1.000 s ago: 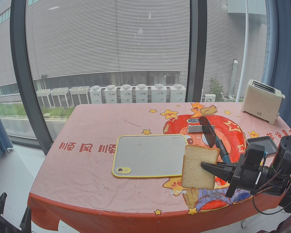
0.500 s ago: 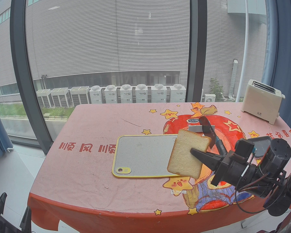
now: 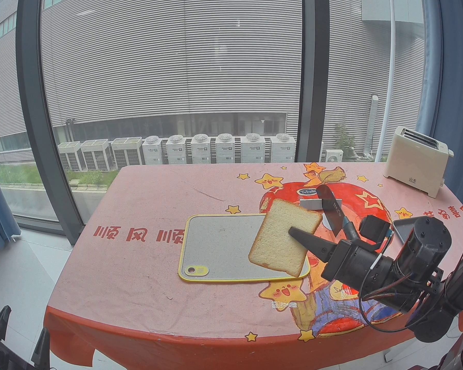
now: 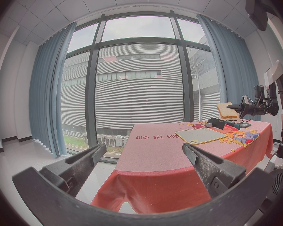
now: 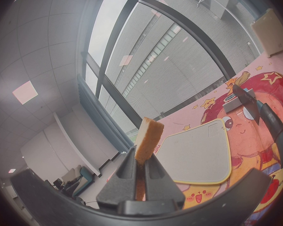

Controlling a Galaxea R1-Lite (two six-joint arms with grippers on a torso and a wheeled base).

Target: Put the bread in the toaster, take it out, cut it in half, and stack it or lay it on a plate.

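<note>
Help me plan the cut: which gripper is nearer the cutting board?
Right. The right gripper, shut on the bread slice, hangs above the right end of the cutting board; the left gripper, open, sits off the table, beyond its left side, far from the board.

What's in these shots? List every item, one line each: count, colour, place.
bread: 1 slice, pale with a tan crust, held tilted in the air over the cutting board's right end
cutting board: 1, grey with a yellow rim, flat at mid table
knife: 1, black blade and dark handle, right of the board, blade propped on the block
block: 1, grey, under the blade
toaster: 1, cream, far right corner
tray: 1, dark, right side, partly behind the right arm
table: 1, pink-red printed cloth, by the window
right gripper: black, shut on the bread
left gripper: black, open, low off the table's left
</note>
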